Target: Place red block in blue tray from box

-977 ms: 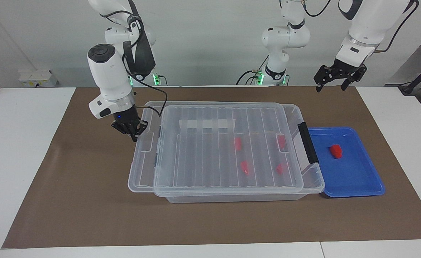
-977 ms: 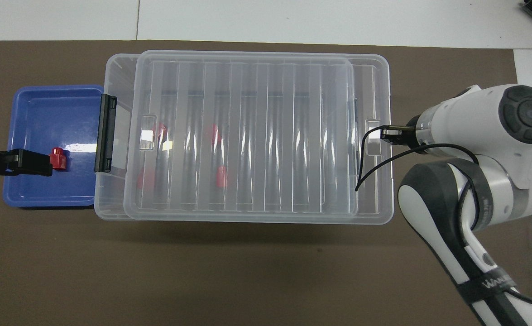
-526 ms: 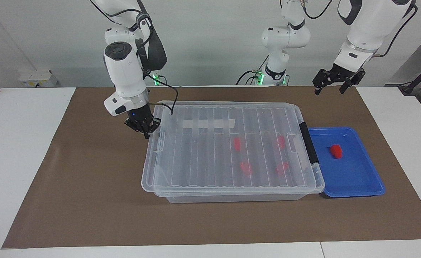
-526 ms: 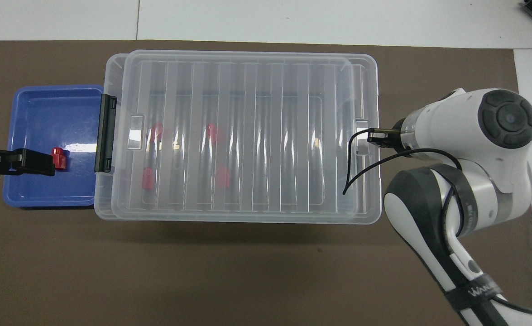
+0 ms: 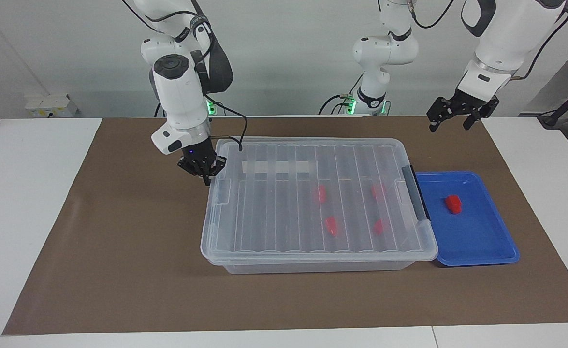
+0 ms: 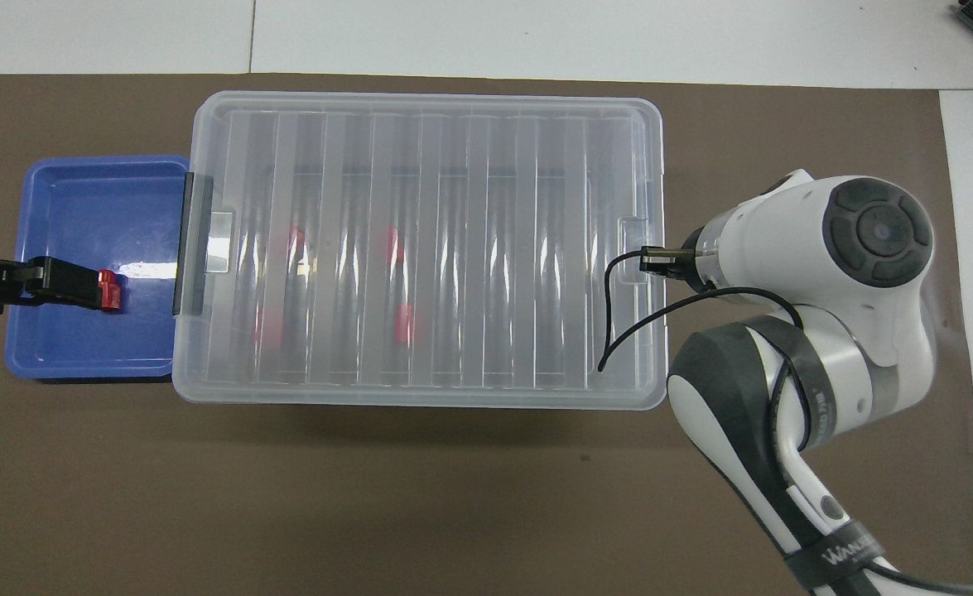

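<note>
The large clear plastic box (image 5: pixel 318 205) with a ribbed see-through lid (image 5: pixel 313 193), a whitish strip and a dark end handle sits mid-table on a brown mat (image 5: pixel 119 251); the lid now lies square on it, having slid toward the left arm's end. The shallow glossy blue tray (image 5: pixel 477 241) touches the box there and holds one small red block (image 5: pixel 453 203); four more show through the lid. The right end effector (image 5: pixel 202 170), at the lid's end tab, is clenched. The left end effector (image 5: pixel 459 115), released, hangs above the blue tray.
</note>
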{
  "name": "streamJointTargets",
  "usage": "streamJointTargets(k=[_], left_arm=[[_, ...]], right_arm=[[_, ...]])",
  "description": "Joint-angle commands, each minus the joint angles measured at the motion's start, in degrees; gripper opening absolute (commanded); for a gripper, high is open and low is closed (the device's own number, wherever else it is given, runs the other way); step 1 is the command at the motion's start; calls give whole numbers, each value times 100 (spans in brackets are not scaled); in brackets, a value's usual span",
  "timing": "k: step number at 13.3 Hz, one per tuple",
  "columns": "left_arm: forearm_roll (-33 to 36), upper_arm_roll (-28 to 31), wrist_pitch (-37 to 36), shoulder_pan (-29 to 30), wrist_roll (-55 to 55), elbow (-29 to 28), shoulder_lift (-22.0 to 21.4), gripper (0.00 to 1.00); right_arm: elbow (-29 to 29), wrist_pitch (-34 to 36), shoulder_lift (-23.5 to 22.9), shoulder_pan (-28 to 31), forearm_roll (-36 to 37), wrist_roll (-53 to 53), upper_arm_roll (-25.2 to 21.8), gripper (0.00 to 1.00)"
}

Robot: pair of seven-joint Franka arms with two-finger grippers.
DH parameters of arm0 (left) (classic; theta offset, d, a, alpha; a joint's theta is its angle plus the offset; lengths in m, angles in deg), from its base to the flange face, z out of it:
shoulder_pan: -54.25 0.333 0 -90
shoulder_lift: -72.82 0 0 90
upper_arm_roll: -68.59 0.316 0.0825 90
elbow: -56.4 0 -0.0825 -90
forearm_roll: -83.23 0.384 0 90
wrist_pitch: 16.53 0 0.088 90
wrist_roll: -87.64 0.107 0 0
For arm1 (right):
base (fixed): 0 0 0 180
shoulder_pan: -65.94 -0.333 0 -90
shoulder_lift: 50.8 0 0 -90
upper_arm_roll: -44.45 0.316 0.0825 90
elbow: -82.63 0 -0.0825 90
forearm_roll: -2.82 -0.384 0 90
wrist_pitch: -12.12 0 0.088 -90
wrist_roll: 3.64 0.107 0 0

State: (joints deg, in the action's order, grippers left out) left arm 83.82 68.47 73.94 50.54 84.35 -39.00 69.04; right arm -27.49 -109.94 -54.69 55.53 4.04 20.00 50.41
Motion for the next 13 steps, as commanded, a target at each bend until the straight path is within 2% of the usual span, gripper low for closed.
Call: streamJointTargets(k=[1, 3, 4, 6, 13], left_arm=[[11, 73, -205, -59, 75, 224, 123, 100], [2, 91, -361, -59, 83, 154, 88, 100], [11, 117, -424, -59, 118, 180, 105, 100], [11, 170, -380, -60, 145, 154, 105, 100], [20, 117, -266, -86, 136, 128, 26, 100]], right_arm=[[-62, 104, 160, 56, -43, 175, -25, 0], [-62, 322, 230, 205, -25, 167, -34, 0], [-62, 367, 283, 284, -16, 158, -34, 4], [-53, 464, 362, 495, -16, 149, -34, 100], [332, 1211, 758, 891, 10, -79, -60, 100]])
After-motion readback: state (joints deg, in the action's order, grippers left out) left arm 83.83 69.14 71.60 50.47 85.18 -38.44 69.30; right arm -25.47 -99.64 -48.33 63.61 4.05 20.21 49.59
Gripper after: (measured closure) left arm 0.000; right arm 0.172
